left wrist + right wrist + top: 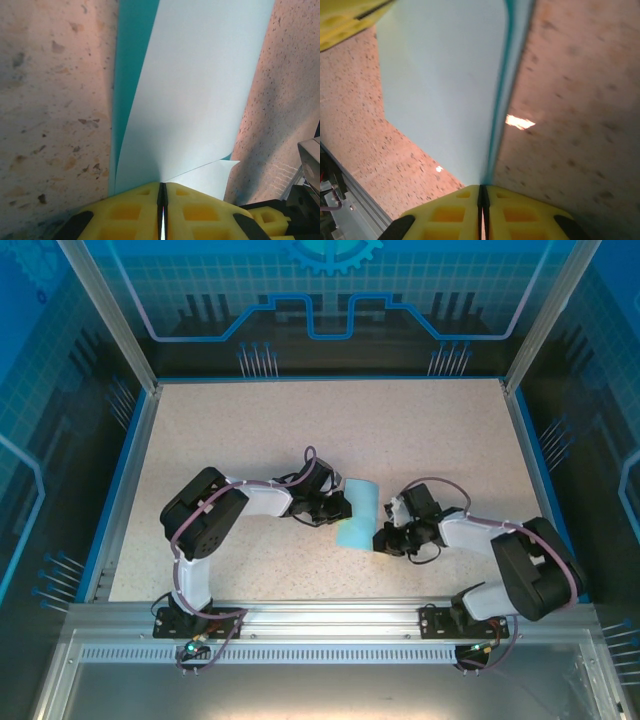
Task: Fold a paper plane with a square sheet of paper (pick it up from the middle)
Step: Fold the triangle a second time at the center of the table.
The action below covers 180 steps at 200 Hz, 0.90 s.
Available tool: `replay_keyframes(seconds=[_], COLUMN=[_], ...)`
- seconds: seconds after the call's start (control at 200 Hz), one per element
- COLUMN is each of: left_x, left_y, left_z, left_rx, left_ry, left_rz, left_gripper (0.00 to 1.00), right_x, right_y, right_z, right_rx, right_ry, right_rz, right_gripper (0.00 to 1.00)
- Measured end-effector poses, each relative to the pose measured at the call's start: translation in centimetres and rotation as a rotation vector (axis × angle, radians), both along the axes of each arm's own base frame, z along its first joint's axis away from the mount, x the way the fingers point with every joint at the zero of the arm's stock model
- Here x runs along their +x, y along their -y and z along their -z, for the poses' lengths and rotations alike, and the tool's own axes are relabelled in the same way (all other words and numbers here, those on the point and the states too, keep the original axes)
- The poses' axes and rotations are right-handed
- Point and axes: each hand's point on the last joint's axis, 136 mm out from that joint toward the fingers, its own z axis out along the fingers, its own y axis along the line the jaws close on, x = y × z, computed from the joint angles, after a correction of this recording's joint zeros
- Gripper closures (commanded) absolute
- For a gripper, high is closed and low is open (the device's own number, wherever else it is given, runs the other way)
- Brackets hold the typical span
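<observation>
Near the middle of the surface (430,430), the square sheet of paper (358,512) bows between the two arms, with the left fingers (131,210) and right fingers (449,212) each pressed shut on an opposite edge. Thin, limp and easily creased, it likely wants a light edge pinch and gentle tension.

Speckled beige tabletop (420,430), blue-edged. Blue circuit-pattern panels (330,300) enclose far, left and right sides. Aluminium posts (110,315) at far corners; slotted aluminium rail (330,616) along near edge.

L tool (338,508), R tool (385,538) flank sheet (358,512); far table (400,420) free.
</observation>
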Motion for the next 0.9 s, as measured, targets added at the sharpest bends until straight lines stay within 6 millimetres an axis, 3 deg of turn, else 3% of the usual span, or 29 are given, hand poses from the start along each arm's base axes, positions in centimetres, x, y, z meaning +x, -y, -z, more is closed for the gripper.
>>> replay_keyframes(seconds=[0.21, 0.37, 0.445, 0.635, 0.9], left_x=[0.0, 0.0, -0.1, -0.1, -0.1], left_y=[0.1, 0.1, 0.1, 0.1, 0.1], left_z=[-0.1, -0.1, -0.1, -0.1, -0.1], left_rx=[0.0, 0.004, 0.004, 0.007, 0.01], left_ry=[0.003, 0.008, 0.008, 0.006, 0.005], left_rz=[0.004, 0.014, 0.015, 0.015, 0.013], left_gripper=[0.84, 0.84, 0.84, 0.84, 0.84], right_x=[0.0, 3.1, 4.5, 5.6, 5.4], right_y=[0.0, -1.7, -2.8, -5.4, -4.9], right_z=[-2.0, -5.4, -6.0, -3.7, -0.3], right_rx=[0.027, 0.065, 0.065, 0.026, -0.037], right_ry=[0.021, 0.107, 0.122, 0.069, -0.007], right_rz=[0.004, -0.01, -0.022, -0.068, -0.051], right_gripper=[0.81, 0.82, 0.83, 0.85, 0.84])
